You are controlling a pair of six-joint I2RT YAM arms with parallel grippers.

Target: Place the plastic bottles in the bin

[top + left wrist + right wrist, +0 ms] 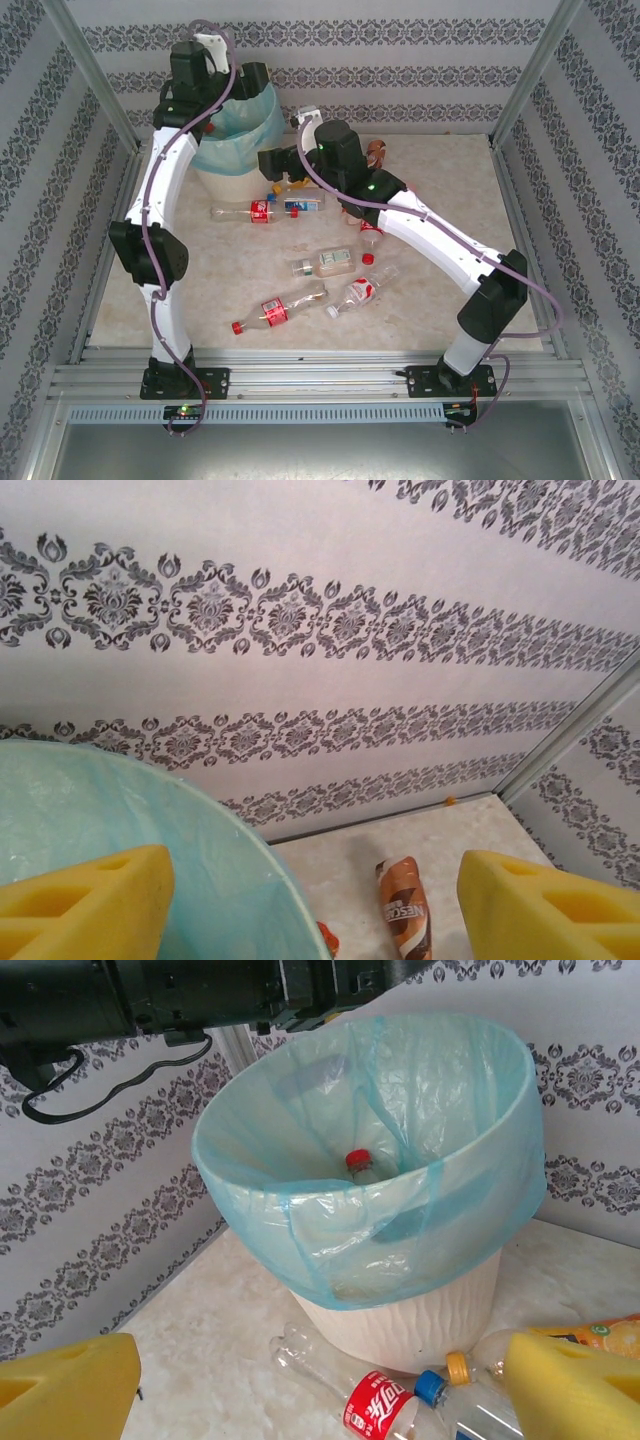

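The round cream bin [226,180], ribbed on its wall and lined with a crinkly pale teal bag, stands in the upper left of the top view. The left pincer [310,910] hangs above its rim, its yellow foam fingers [85,905] wide apart with nothing between them. 1 red-capped bottle [358,1161] lies inside the bin. The right pincer [320,1400] is also spread wide and holds nothing, high over the marbled tabletop [210,1350] in front of the bin. Beneath it lie a clear red-labelled bottle [372,1405] and a blue-capped bottle [432,1388]. A glossy brown bottle [403,912] lies near the patterned back wall [320,630]. More clear bottles [268,312] lie scattered across the centre of the top view.
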